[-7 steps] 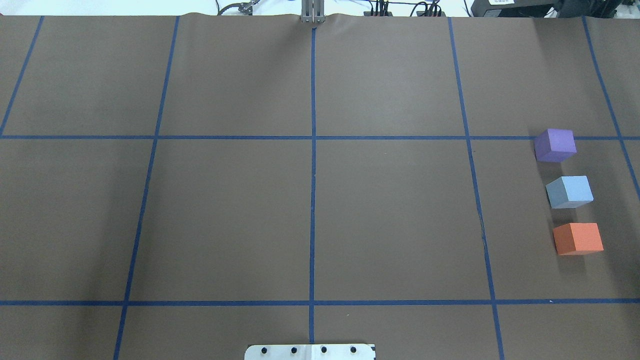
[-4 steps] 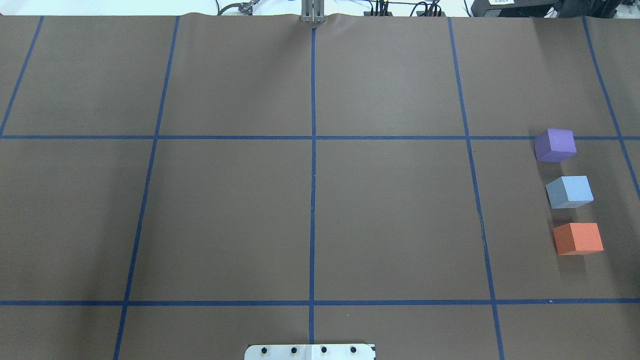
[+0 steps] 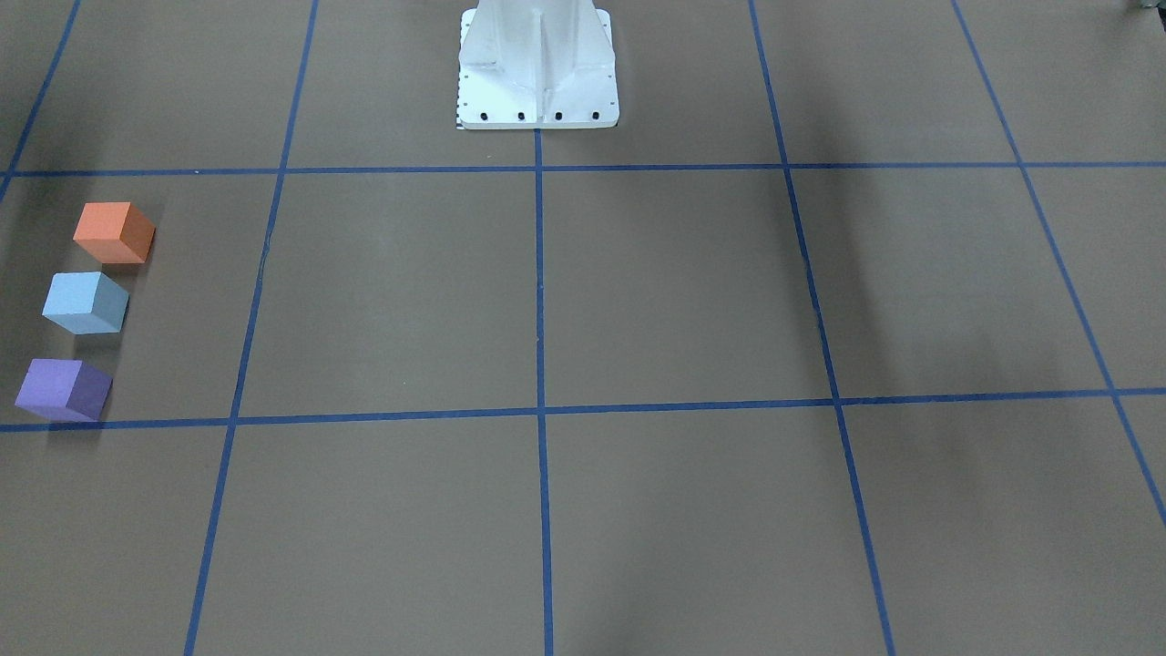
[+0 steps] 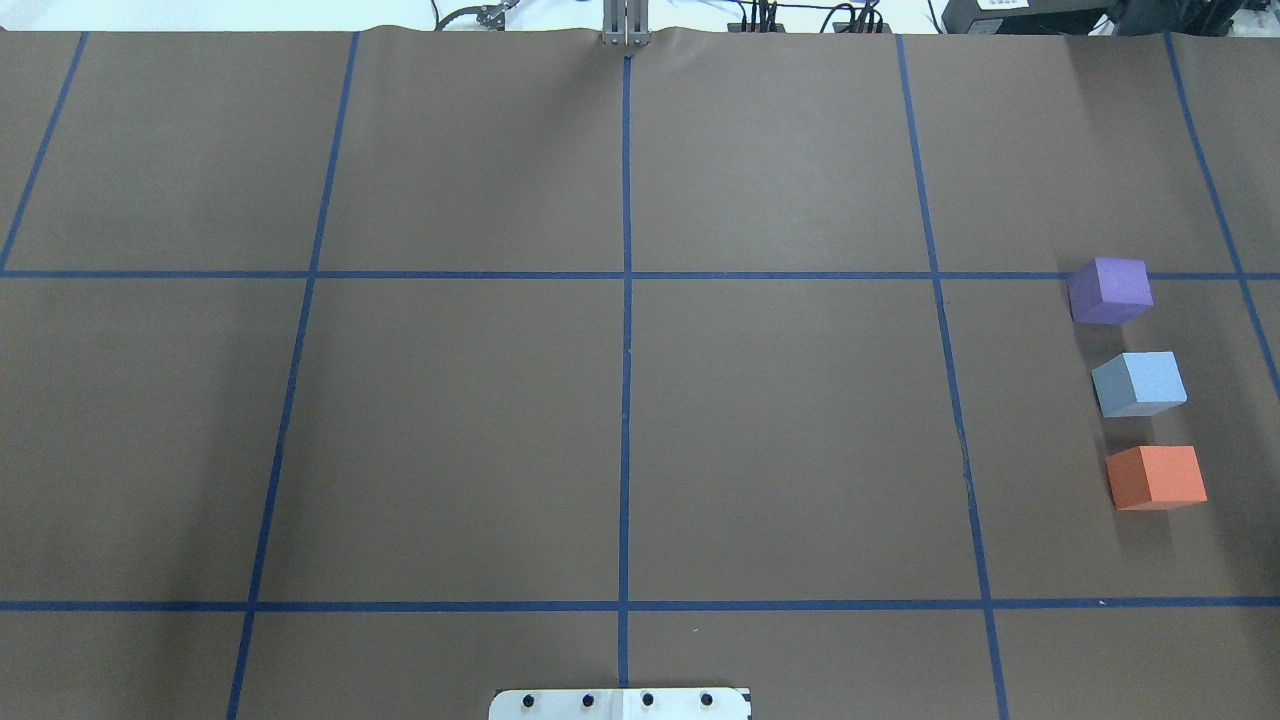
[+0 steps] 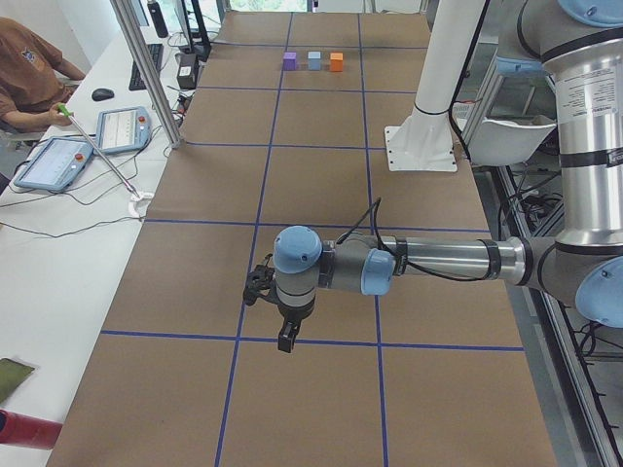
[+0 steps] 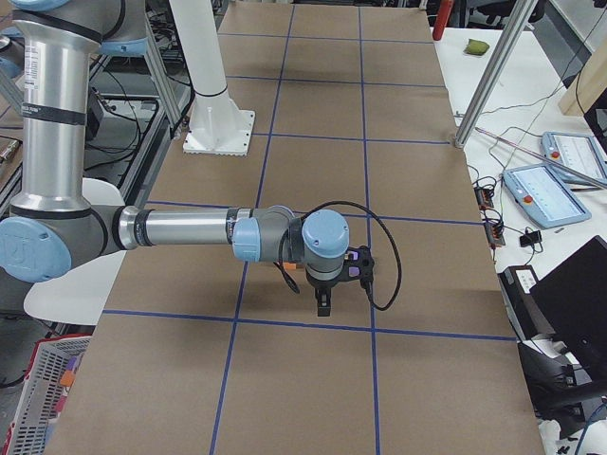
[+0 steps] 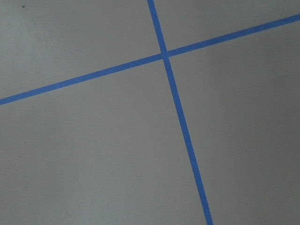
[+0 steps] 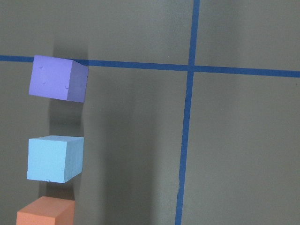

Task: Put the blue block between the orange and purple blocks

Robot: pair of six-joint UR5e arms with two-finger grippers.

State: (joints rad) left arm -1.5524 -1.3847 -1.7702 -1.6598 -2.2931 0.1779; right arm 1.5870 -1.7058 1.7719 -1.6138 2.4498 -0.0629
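The blue block [image 4: 1140,384] sits on the brown table cover at the far right, in a line between the purple block [image 4: 1110,291] and the orange block [image 4: 1157,478], with small gaps on both sides. The right wrist view shows the same line: purple [image 8: 58,78], blue [image 8: 55,158], orange [image 8: 46,212]. My right gripper [image 6: 323,308] shows only in the exterior right view, so I cannot tell whether it is open or shut. My left gripper [image 5: 285,341] shows only in the exterior left view, far from the blocks; I cannot tell its state either.
Blue tape lines [image 4: 626,350] divide the table cover into squares. The white robot base [image 3: 537,68] stands at the near middle edge. In the exterior left view, an operators' bench with tablets [image 5: 122,128] and a metal post [image 5: 146,73] runs along the left side.
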